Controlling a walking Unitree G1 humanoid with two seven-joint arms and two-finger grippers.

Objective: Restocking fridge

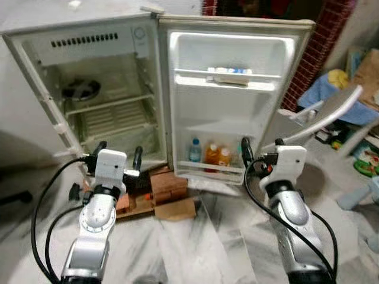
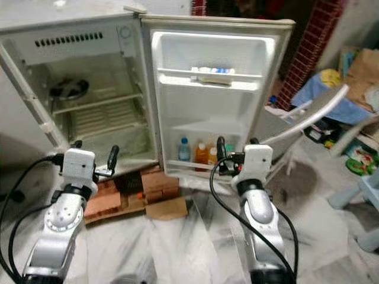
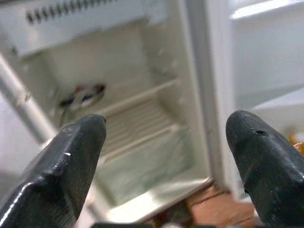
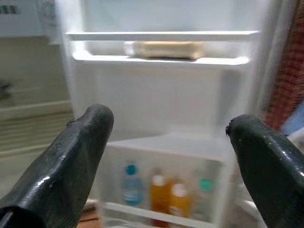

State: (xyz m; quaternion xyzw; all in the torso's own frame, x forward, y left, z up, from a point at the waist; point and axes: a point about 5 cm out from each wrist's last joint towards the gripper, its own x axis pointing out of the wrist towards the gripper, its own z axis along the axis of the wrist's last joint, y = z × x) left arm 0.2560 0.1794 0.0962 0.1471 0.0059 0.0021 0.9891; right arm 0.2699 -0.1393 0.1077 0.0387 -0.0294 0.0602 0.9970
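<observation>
So the fridge [image 1: 106,100] stands wide open in front of the robot, and both arms are raised toward it with nothing in either pincer. The left pincer [image 1: 118,155] is spread wide and empty, aimed at the main compartment, where a dark round thing [image 1: 80,89] sits on the upper wire shelf. The right pincer [image 2: 235,149] is just as wide and empty, and it faces the open door [image 1: 228,89]. The bottles [image 1: 210,154] are what matters here: 1 clear with a blue cap, 2 orange, and what looks like a green-capped 1 in the right wrist view. All stand upright in a row in the door's bottom rack, straight ahead of the right pincer and a bit below it. So I'd say the right arm is clearly the nearer one to that rack. A pale packet [image 4: 164,49] lies flat on the door's upper shelf. No stock to load that I can spot.
</observation>
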